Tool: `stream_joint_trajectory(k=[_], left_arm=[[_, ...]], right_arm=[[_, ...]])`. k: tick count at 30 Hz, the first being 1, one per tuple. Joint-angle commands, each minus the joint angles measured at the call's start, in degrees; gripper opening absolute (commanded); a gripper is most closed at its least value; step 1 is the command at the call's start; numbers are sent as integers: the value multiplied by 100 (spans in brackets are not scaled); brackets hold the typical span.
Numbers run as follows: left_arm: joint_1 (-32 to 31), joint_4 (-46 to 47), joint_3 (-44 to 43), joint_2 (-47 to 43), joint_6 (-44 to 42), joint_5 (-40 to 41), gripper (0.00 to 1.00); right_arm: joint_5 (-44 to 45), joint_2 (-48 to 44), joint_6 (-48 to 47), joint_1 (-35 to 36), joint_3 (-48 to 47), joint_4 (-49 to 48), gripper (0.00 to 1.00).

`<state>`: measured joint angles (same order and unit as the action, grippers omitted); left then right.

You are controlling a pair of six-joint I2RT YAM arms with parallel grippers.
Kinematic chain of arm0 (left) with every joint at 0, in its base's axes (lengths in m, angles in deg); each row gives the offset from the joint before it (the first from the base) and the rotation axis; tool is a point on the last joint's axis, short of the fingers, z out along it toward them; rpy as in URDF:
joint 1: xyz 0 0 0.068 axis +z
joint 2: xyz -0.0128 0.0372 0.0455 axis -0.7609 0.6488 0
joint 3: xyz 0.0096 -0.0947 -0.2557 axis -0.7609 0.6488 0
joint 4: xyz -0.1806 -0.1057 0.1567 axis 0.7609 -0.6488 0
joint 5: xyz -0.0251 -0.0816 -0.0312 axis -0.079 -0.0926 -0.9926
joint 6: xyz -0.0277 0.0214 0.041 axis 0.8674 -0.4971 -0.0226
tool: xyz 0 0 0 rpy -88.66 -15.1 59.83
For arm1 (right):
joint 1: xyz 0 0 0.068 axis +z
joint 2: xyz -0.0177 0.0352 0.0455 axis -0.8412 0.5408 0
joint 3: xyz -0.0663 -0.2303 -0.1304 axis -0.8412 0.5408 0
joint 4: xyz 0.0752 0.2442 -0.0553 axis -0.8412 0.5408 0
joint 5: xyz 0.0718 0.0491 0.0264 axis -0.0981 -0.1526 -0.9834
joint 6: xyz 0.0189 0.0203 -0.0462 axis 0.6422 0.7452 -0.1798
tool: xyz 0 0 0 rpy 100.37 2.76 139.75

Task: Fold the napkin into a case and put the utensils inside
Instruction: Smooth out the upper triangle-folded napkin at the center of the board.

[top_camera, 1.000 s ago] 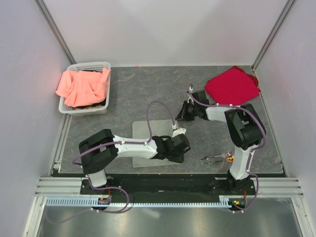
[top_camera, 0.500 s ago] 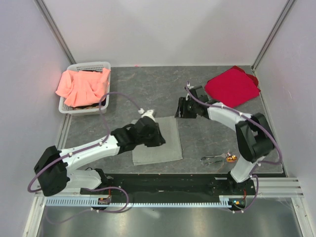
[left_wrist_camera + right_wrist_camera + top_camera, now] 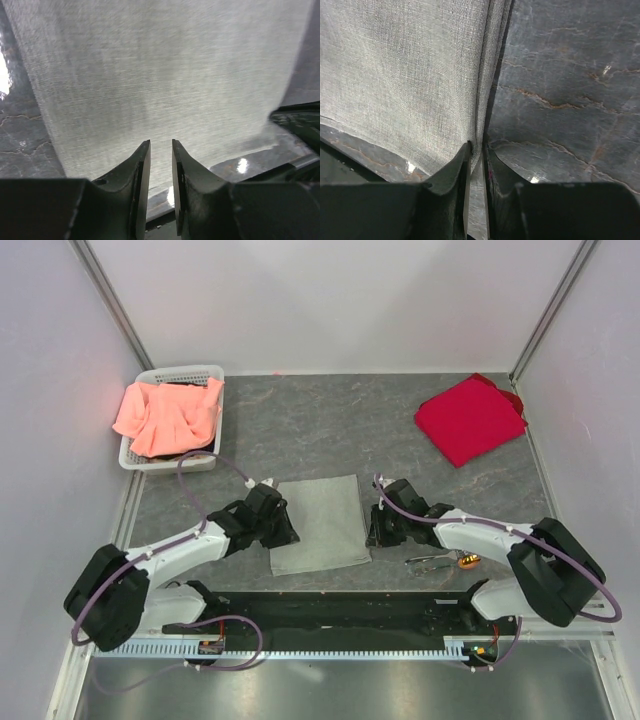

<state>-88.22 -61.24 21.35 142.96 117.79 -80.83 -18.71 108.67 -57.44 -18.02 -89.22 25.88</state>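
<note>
The grey-green napkin (image 3: 318,523) lies flat as a folded rectangle at the near middle of the table. My left gripper (image 3: 283,531) is low at its left edge. In the left wrist view the jaws (image 3: 161,150) stand a narrow gap apart over the cloth (image 3: 160,75), with nothing between them. My right gripper (image 3: 374,527) is at the napkin's right edge. In the right wrist view the jaws (image 3: 478,150) are closed on the layered edge of the cloth (image 3: 405,75). The silvery utensils (image 3: 432,562) with an orange-brown end (image 3: 467,560) lie on the table right of the right gripper.
A bright red cloth (image 3: 470,418) lies at the far right. A white basket (image 3: 135,458) holding a salmon-orange cloth (image 3: 168,415) stands at the far left. White walls close in the table; a black strip runs along its near edge (image 3: 330,605).
My left gripper has slid off the top of the napkin to its left edge. My right gripper has come from the far middle of the table down to the napkin's right edge.
</note>
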Motion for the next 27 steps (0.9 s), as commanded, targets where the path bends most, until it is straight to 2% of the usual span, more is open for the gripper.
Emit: stream_joint_trajectory(k=[1, 4, 8, 10, 15, 18, 23, 27], left_arm=[[62, 550, 279, 405, -150, -258, 31], [53, 507, 235, 380, -203, -347, 30], [53, 95, 95, -506, -221, -172, 40], [53, -273, -264, -911, -291, 39, 43], [79, -1487, -1117, -1439, -362, 846, 47], [255, -2085, -1513, -1729, -274, 1181, 49], [729, -2770, -2162, -2046, -405, 1314, 50], [1168, -3298, -2401, -2081, -449, 1289, 50]], right_arm=[[511, -23, 123, -13, 225, -148, 22], [1117, -224, 167, -22, 164, 351, 22], [2083, -760, 79, -13, -352, 1266, 24], [2365, -901, -26, 13, -600, 1696, 27], [2428, -973, -307, 539, -1479, 2084, 46], [2296, -639, -308, 1233, -1927, 1998, 53], [2331, 458, -18, 2594, -2735, 1769, 64], [2541, 1382, 237, 3194, -3421, 1742, 68]])
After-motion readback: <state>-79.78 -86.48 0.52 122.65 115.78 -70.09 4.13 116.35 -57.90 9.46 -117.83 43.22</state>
